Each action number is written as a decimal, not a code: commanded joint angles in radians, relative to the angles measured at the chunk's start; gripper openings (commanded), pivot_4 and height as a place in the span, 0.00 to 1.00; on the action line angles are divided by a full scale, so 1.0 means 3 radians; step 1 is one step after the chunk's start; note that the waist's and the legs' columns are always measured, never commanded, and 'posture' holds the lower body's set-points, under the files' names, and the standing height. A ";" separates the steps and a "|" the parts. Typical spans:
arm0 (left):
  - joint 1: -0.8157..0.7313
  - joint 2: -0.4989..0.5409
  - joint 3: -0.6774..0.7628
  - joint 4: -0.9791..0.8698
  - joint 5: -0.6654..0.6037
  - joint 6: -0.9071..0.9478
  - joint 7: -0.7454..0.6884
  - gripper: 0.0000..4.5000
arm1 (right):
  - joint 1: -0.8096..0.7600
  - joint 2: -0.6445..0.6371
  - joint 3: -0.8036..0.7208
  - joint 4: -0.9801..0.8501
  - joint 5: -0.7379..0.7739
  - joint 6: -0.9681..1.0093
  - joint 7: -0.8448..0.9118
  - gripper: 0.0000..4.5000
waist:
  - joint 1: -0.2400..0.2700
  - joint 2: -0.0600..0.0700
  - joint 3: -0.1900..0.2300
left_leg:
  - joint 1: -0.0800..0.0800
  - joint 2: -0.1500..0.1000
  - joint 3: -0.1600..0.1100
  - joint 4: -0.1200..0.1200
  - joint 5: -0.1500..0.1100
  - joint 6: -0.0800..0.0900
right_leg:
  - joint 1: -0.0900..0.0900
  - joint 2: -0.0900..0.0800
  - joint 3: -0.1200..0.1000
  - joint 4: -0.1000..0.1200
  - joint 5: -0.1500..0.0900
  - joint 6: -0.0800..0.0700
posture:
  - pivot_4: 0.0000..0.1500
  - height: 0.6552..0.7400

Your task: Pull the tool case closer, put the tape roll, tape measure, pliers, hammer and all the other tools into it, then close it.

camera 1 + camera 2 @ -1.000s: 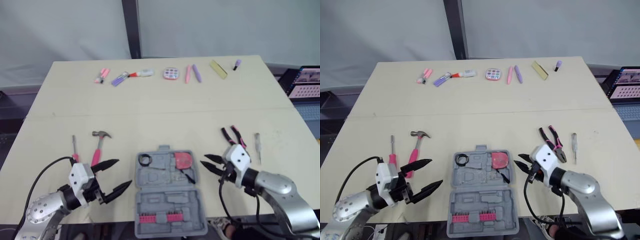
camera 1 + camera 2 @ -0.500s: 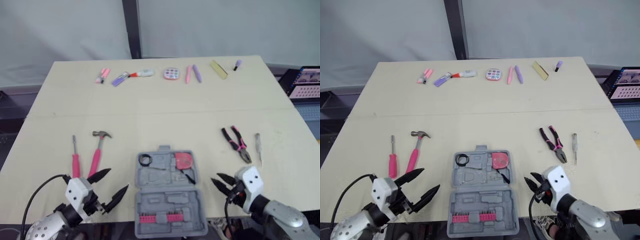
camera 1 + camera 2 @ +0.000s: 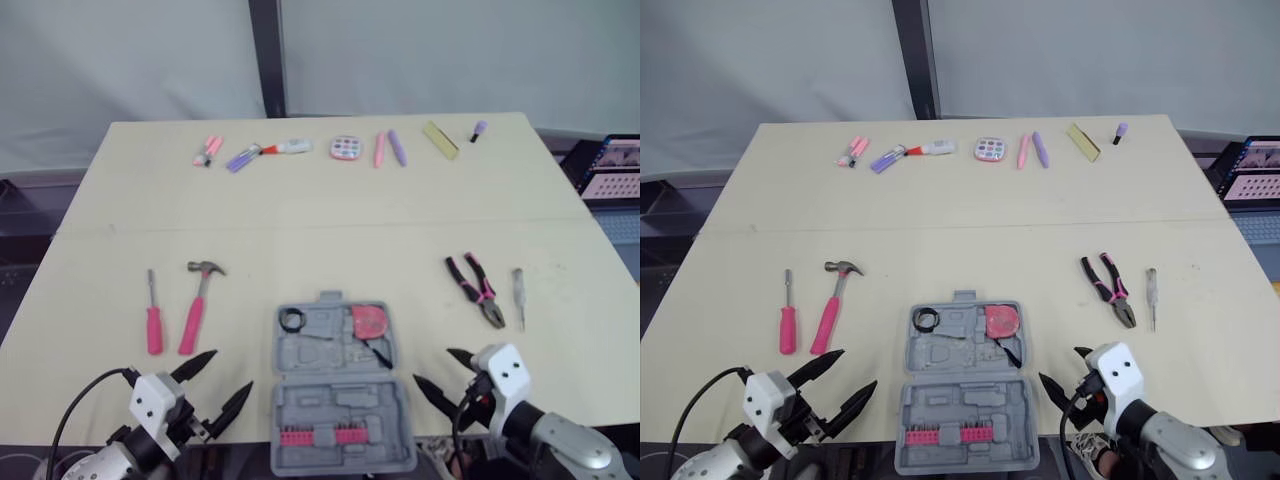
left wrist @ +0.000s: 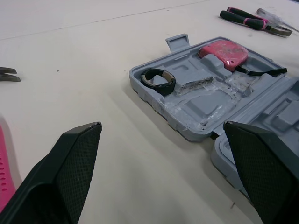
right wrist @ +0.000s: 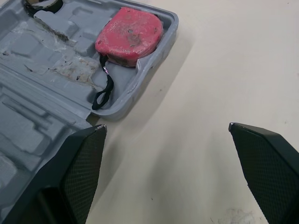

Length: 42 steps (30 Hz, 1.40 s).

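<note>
My jaws are gaping wide, left gripper (image 3: pixel 232 370) and right gripper (image 3: pixel 432 366) flanking the open tool case (image 3: pixel 340 402), which is holding tape roll (image 3: pixel 291 320) and tape measure (image 3: pixel 368 321); hammer (image 3: pixel 198 303) and pliers (image 3: pixel 474 290) are lying outside

Open grey tool case (image 3: pixel 335 398) holds tape roll (image 3: pixel 291 320), tape measure (image 3: pixel 368 321).

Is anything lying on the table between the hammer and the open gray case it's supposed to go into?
Nothing visible does. The stretch of table between the hammer and the case has nothing on it. The pink screwdriver lies on the hammer's other side, away from the case.
</note>
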 commanded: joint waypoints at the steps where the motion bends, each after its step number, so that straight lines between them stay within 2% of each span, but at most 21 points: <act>1: 0.0012 0.0000 -0.0022 -0.0086 0.0002 -0.0031 0.0028 1.00 | 0.0054 -0.0001 -0.0034 -0.0054 0.0040 -0.0120 0.0027 0.99 | -0.0001 0.0000 0.0000 | 0.0000 0.0000 0.0000 0.0000 0.0000 0.0000 | 0.0000 0.0000 0.0000 0.0000 0.0000 0.0000 | 1.00 1.00; 10: -0.0095 0.0051 -0.0028 -0.0087 -0.0010 -0.0087 -0.0018 1.00 | 0.0064 0.0015 0.0023 0.0043 0.0018 -0.0261 0.0021 0.99 | -0.0001 0.0000 0.0000 | 0.0001 0.0000 0.0000 0.0000 0.0000 0.0000 | 0.0001 0.0000 0.0000 0.0000 0.0000 0.0000 | 1.00 1.00; 13: -0.0166 0.0175 -0.0081 -0.0225 -0.0173 -0.0037 -0.0227 1.00 | 0.0037 0.0048 0.0000 0.0065 0.0040 -0.0272 -0.0015 0.99 | 0.0001 0.0000 0.0000 | 0.0000 0.0000 -0.0001 0.0000 0.0000 0.0000 | 0.0001 0.0000 -0.0001 0.0000 0.0000 0.0000 | 1.00 1.00; 18: -0.0507 0.0598 -0.0210 -0.0220 -0.0404 0.0059 -0.0774 1.00 | -0.0036 0.0106 -0.0123 0.0107 0.0036 -0.0255 -0.0114 0.99 | -0.0001 0.0004 -0.0002 | 0.0001 0.0000 -0.0003 0.0000 0.0000 0.0000 | 0.0002 -0.0001 0.0000 0.0001 0.0000 0.0000 | 1.00 1.00; 25: -0.0634 0.0696 -0.0254 -0.0174 -0.0449 0.0039 -0.0954 1.00 | -0.0033 0.0138 -0.0239 0.0024 0.0052 -0.0206 -0.0193 0.99 | -0.0015 0.0006 -0.0002 | 0.0002 0.0000 -0.0001 -0.0002 -0.0001 0.0001 | 0.0001 0.0001 -0.0001 0.0001 0.0000 0.0000 | 1.00 1.00; 35: -0.0814 0.0665 -0.0335 -0.0084 -0.0424 0.0082 -0.0997 1.00 | -0.0663 -0.0182 -0.0882 0.0031 0.0415 0.0445 -0.0353 0.99 | -0.0013 0.0009 -0.0003 | 0.0003 0.0001 0.0000 0.0001 0.0000 0.0001 | 0.0002 0.0002 -0.0002 0.0002 0.0001 0.0002 | 1.00 1.00; 42: -0.0859 0.0636 -0.0376 0.0023 -0.0397 0.0012 -0.1013 1.00 | -0.1043 -0.0344 -0.0920 0.0295 0.0510 0.0851 -0.0367 0.99 | -0.0008 0.0009 -0.0003 | 0.0003 0.0000 0.0000 0.0001 0.0000 0.0002 | 0.0002 0.0001 -0.0003 0.0003 0.0001 0.0002 | 1.00 1.00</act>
